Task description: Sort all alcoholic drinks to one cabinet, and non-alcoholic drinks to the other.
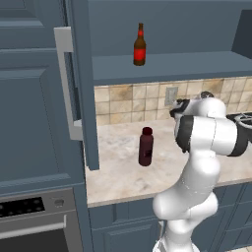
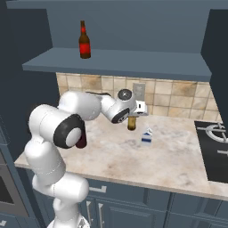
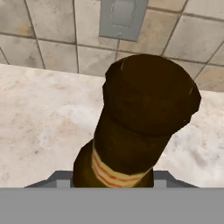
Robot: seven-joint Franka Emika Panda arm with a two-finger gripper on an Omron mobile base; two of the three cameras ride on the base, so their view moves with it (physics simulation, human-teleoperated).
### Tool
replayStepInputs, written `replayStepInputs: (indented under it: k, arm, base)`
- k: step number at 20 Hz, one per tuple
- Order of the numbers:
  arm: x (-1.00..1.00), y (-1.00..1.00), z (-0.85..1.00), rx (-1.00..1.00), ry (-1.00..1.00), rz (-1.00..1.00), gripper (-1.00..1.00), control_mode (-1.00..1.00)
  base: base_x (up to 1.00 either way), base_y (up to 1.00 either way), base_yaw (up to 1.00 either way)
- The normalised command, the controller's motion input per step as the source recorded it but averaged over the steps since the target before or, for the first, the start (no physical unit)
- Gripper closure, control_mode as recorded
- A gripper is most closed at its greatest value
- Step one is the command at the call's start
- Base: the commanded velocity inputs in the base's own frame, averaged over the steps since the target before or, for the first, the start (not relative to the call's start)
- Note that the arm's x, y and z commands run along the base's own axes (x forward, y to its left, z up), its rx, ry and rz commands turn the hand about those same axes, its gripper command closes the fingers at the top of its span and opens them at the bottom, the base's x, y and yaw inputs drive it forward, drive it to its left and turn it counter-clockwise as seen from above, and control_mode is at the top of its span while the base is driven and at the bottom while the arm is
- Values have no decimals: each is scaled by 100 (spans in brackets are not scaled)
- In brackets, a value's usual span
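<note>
Left base view: a beer bottle with a red label (image 1: 140, 45) stands on the open cabinet shelf (image 1: 172, 66) at about 12 o'clock, so one alcoholic drink looks already sorted. The squat maroon bottle (image 1: 145, 146) stands upright on the counter (image 1: 118, 167) near the centre, beside the open cabinet door (image 1: 81, 83); it has yet to go to the other cabinet. The arm rises at 5 o'clock.

Right base view: the red-label bottle sits on the shelf at 11 o'clock. The gripper (image 2: 132, 116) reaches to the back of the counter, just below the wall outlet (image 2: 139, 91), around the second beer bottle (image 2: 131, 123), which stands upright on the counter. A small milk carton (image 2: 146, 137) stands just beside it, at 4 o'clock from the bottle.

Hand view: the brown bottle's top and neck, with a tan striped label, rise from 6 o'clock toward centre. The fingertips are hidden, but the jaws appear closed on this bottle. Lifting it to the shelf looks like the step in hand.
</note>
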Motion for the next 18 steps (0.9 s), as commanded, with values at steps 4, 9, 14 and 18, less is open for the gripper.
replayStepInputs:
  k: [4, 9, 14, 18]
  arm:
    - [-79, 11, 100, 0, 0, -1, 100, -100]
    - [-77, 25, 100, 0, 0, 0, 100, -100]
    - [-50, 35, 100, 0, 0, 0, 100, -100]
    - [-19, 33, 100, 0, 0, 0, 100, -100]
  base:
    - [0, 0, 0]
    - [0, 0, 0]
    - [0, 0, 0]
    - [0, 0, 0]
